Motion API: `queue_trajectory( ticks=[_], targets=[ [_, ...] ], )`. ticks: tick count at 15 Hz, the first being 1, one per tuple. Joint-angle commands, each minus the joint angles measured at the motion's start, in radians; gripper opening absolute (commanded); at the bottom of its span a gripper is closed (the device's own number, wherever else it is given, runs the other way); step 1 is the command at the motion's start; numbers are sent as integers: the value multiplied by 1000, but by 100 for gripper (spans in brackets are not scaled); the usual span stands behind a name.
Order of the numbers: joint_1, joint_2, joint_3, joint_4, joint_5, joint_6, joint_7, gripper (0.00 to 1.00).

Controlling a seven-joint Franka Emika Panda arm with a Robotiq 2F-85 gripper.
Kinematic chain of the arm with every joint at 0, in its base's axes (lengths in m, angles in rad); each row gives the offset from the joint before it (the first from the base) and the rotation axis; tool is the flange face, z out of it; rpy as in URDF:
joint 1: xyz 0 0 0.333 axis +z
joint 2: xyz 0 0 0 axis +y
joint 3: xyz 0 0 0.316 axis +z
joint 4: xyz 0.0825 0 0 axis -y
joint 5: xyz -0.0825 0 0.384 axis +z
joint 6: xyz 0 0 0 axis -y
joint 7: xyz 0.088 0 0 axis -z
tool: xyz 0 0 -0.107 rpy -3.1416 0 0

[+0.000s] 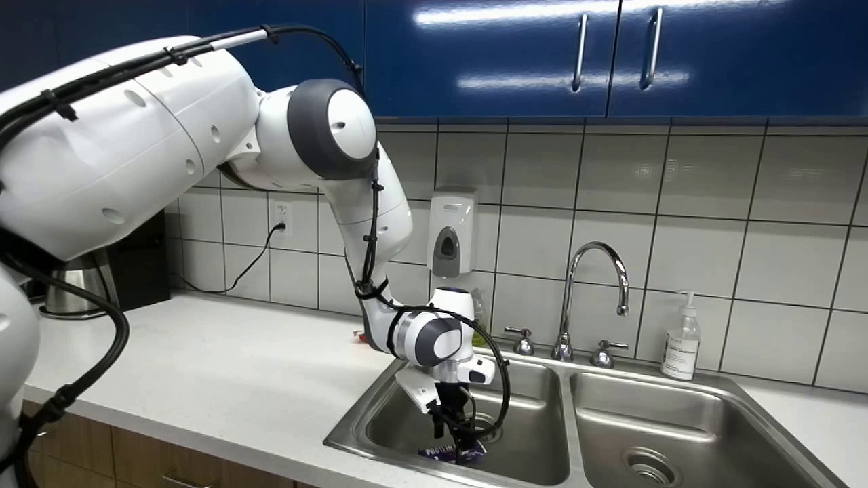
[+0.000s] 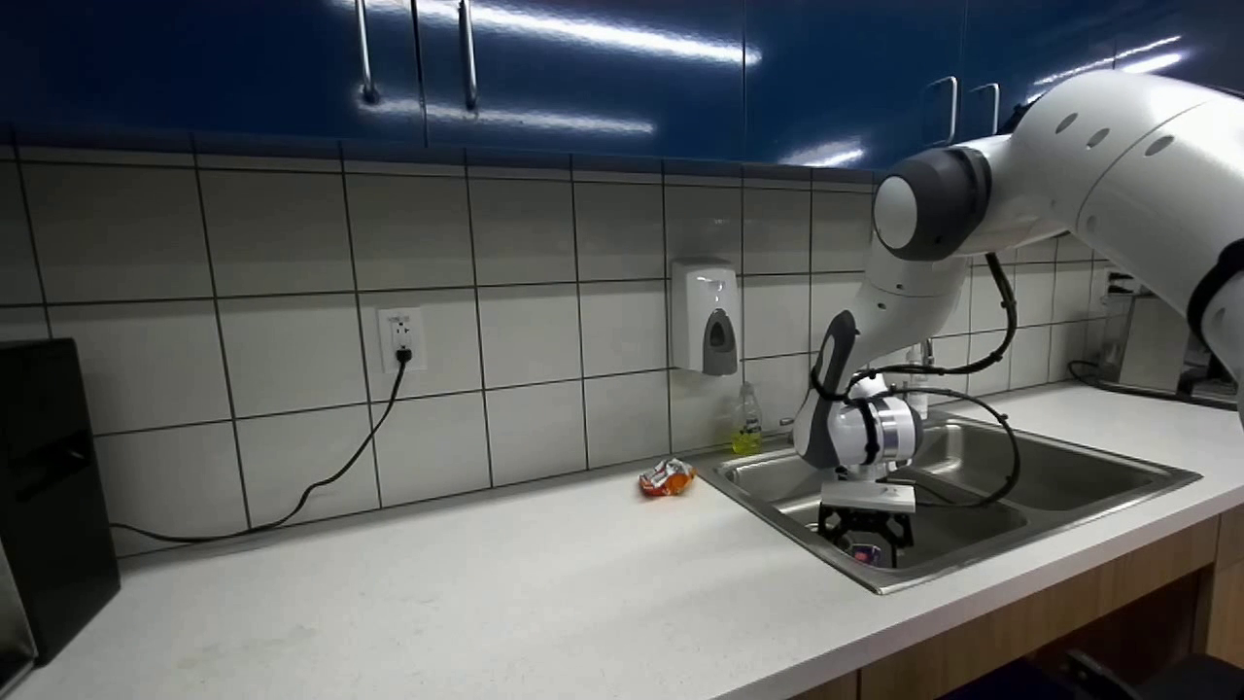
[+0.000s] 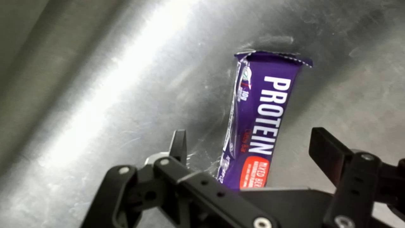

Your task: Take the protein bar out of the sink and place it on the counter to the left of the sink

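Observation:
The purple protein bar lies flat on the bottom of the near part of the left basin of the steel sink, in an exterior view. A small part of the protein bar shows between the fingers in an exterior view. In the wrist view the protein bar runs lengthwise between the two black fingers, its lower end hidden by the gripper. My gripper is open, with a gap on both sides of the bar. The gripper reaches down inside the basin. The off-white counter extends beside the sink.
A crumpled orange wrapper lies on the counter by the sink's back corner. A yellow-green bottle, a chrome faucet and a pump bottle stand behind the sink. The basin walls and the sink's raised rim surround the gripper.

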Motion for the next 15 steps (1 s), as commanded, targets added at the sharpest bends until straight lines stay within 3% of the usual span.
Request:
queue_trajectory(
  ticks=[1, 7, 8, 9, 11, 15],
  targets=[
    [4, 37, -8, 54, 17, -28, 26, 100],
    [4, 72, -8, 89, 17, -36, 32, 100],
    [4, 76, -8, 93, 17, -37, 33, 96],
    [4, 79, -8, 96, 16, -38, 33, 74],
    [4, 84, -9, 103, 15, -39, 33, 71],
    [3, 85, -8, 113, 15, -40, 32, 40]
  ],
)
